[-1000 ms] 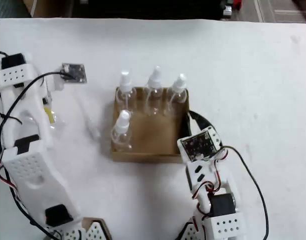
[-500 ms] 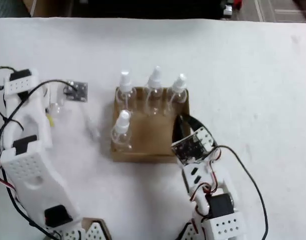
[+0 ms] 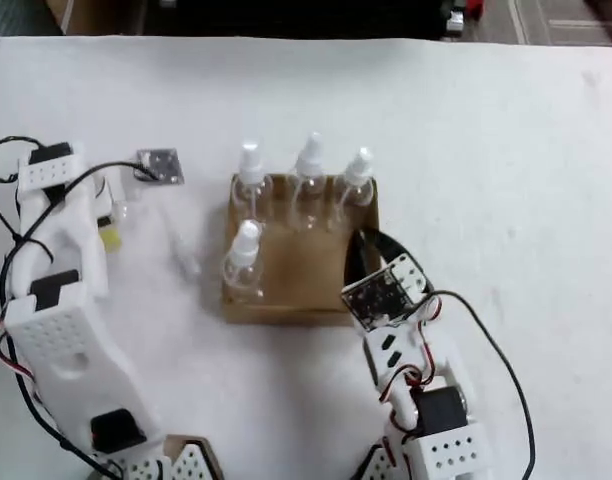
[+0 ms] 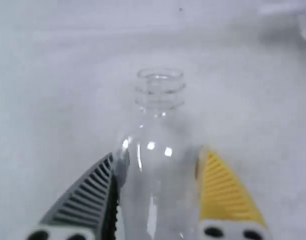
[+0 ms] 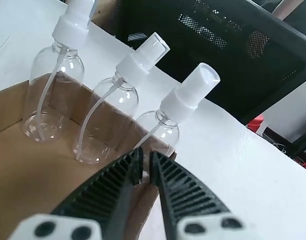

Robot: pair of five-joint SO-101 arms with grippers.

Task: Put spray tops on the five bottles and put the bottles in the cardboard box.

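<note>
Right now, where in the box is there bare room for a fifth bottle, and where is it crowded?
Bare floor in the box, between the near-left bottle and the right wall. Crowded along the far wall: three bottles in a row.

The left gripper (image 4: 158, 162), clamped on the uncapped bottle (image 4: 159, 90), has drifted slightly toward four o'clock, nearer the cardboard box (image 3: 306, 272). The right gripper (image 5: 145, 160) has swung toward eight o'clock, at the box's right edge.

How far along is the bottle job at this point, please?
Done: four capped bottles stand in the box. In hand: the left claw grips the fifth bottle, neck bare. Left: fit the spray top lying beside the box, then box it.
</note>
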